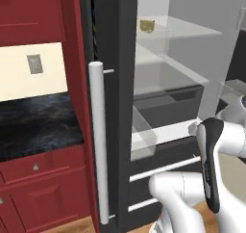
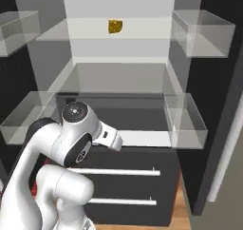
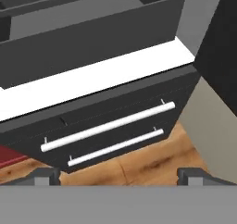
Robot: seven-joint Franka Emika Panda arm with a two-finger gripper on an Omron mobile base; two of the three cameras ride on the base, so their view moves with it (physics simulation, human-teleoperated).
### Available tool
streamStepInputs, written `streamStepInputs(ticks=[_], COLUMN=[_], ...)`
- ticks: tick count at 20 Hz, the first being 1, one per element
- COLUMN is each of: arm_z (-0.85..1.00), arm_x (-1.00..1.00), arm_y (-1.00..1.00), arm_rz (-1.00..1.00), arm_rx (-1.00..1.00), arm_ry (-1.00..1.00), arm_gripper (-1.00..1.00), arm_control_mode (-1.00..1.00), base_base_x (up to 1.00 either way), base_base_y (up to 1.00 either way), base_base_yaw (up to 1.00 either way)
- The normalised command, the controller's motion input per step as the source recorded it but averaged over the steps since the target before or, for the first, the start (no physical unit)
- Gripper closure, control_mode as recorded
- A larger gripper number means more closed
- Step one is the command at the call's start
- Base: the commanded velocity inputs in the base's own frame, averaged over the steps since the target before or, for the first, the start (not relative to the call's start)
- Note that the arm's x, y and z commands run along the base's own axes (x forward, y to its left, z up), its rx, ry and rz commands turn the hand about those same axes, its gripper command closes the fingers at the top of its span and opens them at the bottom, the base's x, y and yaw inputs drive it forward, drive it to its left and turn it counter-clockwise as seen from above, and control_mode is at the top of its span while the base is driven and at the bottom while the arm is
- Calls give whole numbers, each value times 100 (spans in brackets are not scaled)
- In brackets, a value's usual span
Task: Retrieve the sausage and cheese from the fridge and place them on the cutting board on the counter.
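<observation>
The fridge (image 2: 118, 81) is standing open, cheese (image 2: 115, 26) sitting on its upper shelf; the hand (image 3: 118, 176) is hovering released, facing the lower drawers (image 3: 106, 130).

The fridge (image 1: 117, 107) has a matt, near-black shell, satin silver metal bar handles (image 1: 97, 140) and clear glossy plastic bins (image 2: 186, 119). The counter (image 1: 38, 123) is polished black marbled stone. The floor (image 3: 139, 165) looks like smooth wood planks.

Even, flat rendered light, soft focus throughout.
The fridge (image 2: 118, 58) interior is bright and pale, its clear bins faintly hazy; the tabletop (image 1: 33, 123) shows dull marbled sheen; shadows are weak, edges slightly blurred, no lens warping.
</observation>
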Motion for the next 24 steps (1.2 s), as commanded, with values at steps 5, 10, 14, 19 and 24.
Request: streamStepInputs(ticks=[5,10,14,19,24], arm_z=[0,0,0,0,0], arm_x=[0,0,0,0,0], arm_y=[0,0,0,0,0], arm_rz=[0,0,0,0,0], arm_rx=[0,0,0,0,0], arm_ry=[0,0,0,0,0], arm_gripper=[-100,-100,-100,-100,-100], arm_control_mode=[100,100,100,100,100], base_base_x=[64,44,31,36,47], base_base_y=[-28,-47,-47,-31,-8], base_base_yaw=[25,2,12,17,8])
